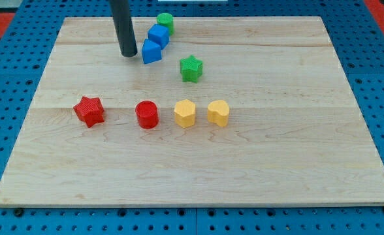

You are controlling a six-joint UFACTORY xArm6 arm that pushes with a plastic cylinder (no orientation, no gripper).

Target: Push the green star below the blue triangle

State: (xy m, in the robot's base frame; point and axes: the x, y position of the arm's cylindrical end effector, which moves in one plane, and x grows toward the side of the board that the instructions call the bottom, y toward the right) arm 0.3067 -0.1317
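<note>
The green star [191, 68] lies on the wooden board [277, 150], right of and a little below the blue triangle [151, 51]. My tip [128, 55] rests on the board just left of the blue triangle, a small gap between them. The star is well to the right of my tip, with the triangle in between.
A blue cube [158, 35] touches the triangle's upper right, and a green cylinder [165, 22] sits just above it. In a row lower down stand a red star [89, 110], a red cylinder [147, 114], a yellow hexagon [185, 113] and a yellow block [218, 112].
</note>
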